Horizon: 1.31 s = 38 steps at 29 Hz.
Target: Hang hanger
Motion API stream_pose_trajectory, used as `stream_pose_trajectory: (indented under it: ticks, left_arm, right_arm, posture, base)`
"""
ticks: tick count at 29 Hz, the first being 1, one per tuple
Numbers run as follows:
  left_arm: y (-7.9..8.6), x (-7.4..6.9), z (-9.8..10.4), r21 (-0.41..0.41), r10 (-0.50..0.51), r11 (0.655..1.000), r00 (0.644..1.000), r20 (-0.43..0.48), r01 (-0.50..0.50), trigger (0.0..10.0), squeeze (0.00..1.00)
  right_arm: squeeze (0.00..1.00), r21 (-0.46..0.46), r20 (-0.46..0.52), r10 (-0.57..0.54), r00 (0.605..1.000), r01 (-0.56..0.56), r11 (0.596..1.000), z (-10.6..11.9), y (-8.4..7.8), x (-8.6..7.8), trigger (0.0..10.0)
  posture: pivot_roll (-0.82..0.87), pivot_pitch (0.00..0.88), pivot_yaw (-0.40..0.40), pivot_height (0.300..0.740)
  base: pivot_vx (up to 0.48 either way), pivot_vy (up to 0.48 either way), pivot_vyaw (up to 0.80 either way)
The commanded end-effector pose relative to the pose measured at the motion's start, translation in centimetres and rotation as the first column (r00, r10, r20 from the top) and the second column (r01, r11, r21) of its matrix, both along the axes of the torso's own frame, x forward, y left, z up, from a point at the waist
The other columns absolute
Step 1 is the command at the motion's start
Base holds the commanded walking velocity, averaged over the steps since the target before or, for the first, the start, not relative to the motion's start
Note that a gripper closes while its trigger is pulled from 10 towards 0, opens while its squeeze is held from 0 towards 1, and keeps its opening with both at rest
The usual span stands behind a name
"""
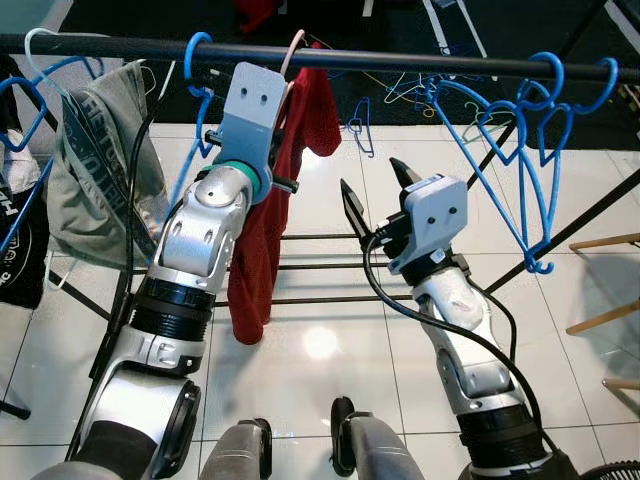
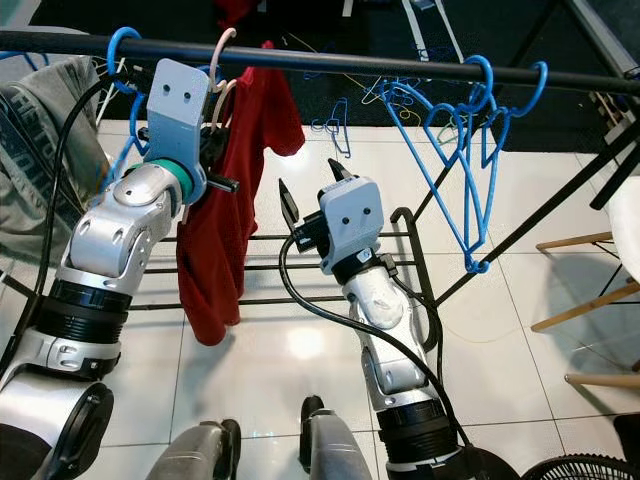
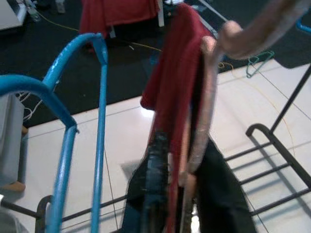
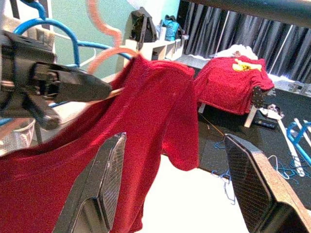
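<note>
Head view: glossy white tiles (image 1: 330, 345) (reflective)

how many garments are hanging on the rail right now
2. A grey shirt hangs toward the rail's left end; a red shirt hangs near the middle on a pink hanger. Others may hang past the frame's left edge.

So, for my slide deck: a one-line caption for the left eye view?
Left gripper holds pink hanger with red shirt at rail; right gripper open nearby.
</note>
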<state>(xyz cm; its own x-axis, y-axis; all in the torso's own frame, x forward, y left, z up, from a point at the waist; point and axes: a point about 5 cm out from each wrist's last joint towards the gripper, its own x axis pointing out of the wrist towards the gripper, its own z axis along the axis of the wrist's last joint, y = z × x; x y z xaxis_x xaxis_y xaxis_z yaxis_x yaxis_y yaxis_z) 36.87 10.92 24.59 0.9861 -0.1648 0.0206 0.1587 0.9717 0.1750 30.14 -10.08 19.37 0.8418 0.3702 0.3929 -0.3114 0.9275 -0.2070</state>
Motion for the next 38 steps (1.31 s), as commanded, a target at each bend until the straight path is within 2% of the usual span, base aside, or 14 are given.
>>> stream_pose_trajectory:
  ticks: [1, 6, 7, 9, 10, 13, 14, 15, 16, 18, 19, 21, 28, 38]
  left_arm:
    - [0.1, -0.5, 0.3, -0.016, -0.020, 1.000, 0.999, 0.045, 0.021, 10.0, 1.00]
    - [0.1, -2.5, 1.3, -0.043, -0.110, 0.992, 0.985, 0.135, 0.116, 10.0, 1.00]
    - [0.5, -3.7, 1.4, -0.059, -0.123, 0.989, 0.980, 0.153, 0.133, 10.0, 0.00]
    - [0.5, -3.7, 1.4, -0.059, -0.123, 0.989, 0.980, 0.153, 0.133, 10.0, 0.00]
    - [0.9, -5.0, 1.2, -0.075, -0.136, 0.986, 0.977, 0.163, 0.150, 10.0, 0.00]
    - [0.9, -5.0, 1.2, -0.075, -0.136, 0.986, 0.977, 0.163, 0.150, 10.0, 0.00]
    - [1.6, -7.0, 0.5, -0.077, -0.156, 0.982, 0.975, 0.156, 0.170, 10.0, 0.00]
    - [1.6, -7.0, 0.5, -0.077, -0.156, 0.982, 0.975, 0.156, 0.170, 10.0, 0.00]
    - [2.2, -9.2, -0.9, -0.075, -0.172, 0.980, 0.976, 0.133, 0.183, 10.0, 0.00]
    - [2.2, -9.2, -0.9, -0.075, -0.172, 0.980, 0.976, 0.133, 0.183, 10.0, 0.00]
    - [2.4, -11.0, -2.5, -0.059, -0.164, 0.983, 0.979, 0.122, 0.172, 10.0, 0.00]
    - [2.1, -11.9, -3.4, -0.043, -0.155, 0.986, 0.979, 0.135, 0.162, 10.0, 0.00]
    - [0.9, -11.8, -3.5, -0.059, -0.164, 0.982, 0.967, 0.197, 0.179, 10.0, 0.00]
    - [1.4, -11.2, -3.9, -0.104, -0.080, 0.990, 0.980, 0.185, 0.100, 10.0, 0.00]
  right_arm:
    - [0.00, 0.004, -0.009, -0.013, 1.000, 0.013, 1.000, -0.2, -0.2, -0.2, 10.0]
    - [0.00, 0.005, -0.008, -0.013, 1.000, 0.013, 1.000, -0.2, -0.2, -0.2, 10.0]
    - [0.00, 0.005, -0.008, -0.016, 1.000, 0.016, 1.000, -0.3, -0.3, -0.3, 10.0]
    - [0.00, 0.005, -0.008, -0.016, 1.000, 0.016, 1.000, -0.3, -0.3, -0.3, 10.0]
    - [0.00, 0.004, -0.011, -0.020, 1.000, 0.020, 1.000, -0.3, -0.4, -0.3, 10.0]
    - [0.00, 0.004, -0.011, -0.020, 1.000, 0.020, 1.000, -0.3, -0.4, -0.3, 10.0]
    - [0.00, 0.003, -0.016, -0.022, 1.000, 0.022, 1.000, -0.5, -0.6, -0.4, 10.0]
    - [0.00, 0.003, -0.016, -0.022, 1.000, 0.022, 1.000, -0.5, -0.6, -0.4, 10.0]
    - [0.00, 0.003, -0.025, -0.021, 0.999, 0.021, 1.000, -0.7, -0.7, -0.5, 10.0]
    - [0.00, 0.003, -0.025, -0.021, 0.999, 0.021, 1.000, -0.7, -0.7, -0.5, 10.0]
    - [0.00, 0.018, -0.050, -0.024, 0.998, 0.025, 1.000, -1.2, -0.7, -0.5, 10.0]
    - [0.00, 0.033, -0.072, -0.029, 0.997, 0.032, 0.999, -1.6, -0.8, -0.5, 10.0]
    - [0.00, 0.043, -0.093, -0.035, 0.995, 0.039, 0.998, -2.1, -0.9, -0.6, 10.0]
    - [0.00, 0.018, -0.067, -0.043, 0.997, 0.044, 0.999, -1.8, -1.1, -0.5, 10.0]
  posture:
    - [0.01, 0.192, 0.053, 0.740]
    - [0.01, 0.196, 0.059, 0.740]
    - [0.01, 0.199, 0.062, 0.740]
    - [0.01, 0.199, 0.062, 0.740]
    - [0.01, 0.202, 0.063, 0.740]
    - [0.01, 0.202, 0.063, 0.740]
    - [0.02, 0.212, 0.060, 0.740]
    - [0.02, 0.212, 0.060, 0.740]
    - [0.03, 0.218, 0.050, 0.740]
    - [0.03, 0.218, 0.050, 0.740]
    - [0.04, 0.218, 0.042, 0.740]
    - [0.03, 0.214, 0.026, 0.740]
    - [0.01, 0.204, 0.016, 0.740]
    - [-0.01, 0.163, -0.004, 0.740]
  base:
    - [0.000, 0.000, 0.00]
    - [0.000, 0.000, 0.00]
    - [0.000, 0.000, 0.00]
    - [0.000, 0.000, 0.00]
    - [0.000, 0.000, 0.00]
    - [0.000, 0.000, 0.00]
    - [0.000, 0.000, 0.00]
    - [0.000, 0.000, 0.00]
    - [0.000, 0.000, 0.00]
    - [0.000, 0.000, 0.00]
    - [0.000, 0.000, 0.00]
    - [0.000, 0.000, 0.00]
    - [0.000, 0.000, 0.00]
    - [0.000, 0.000, 0.00]
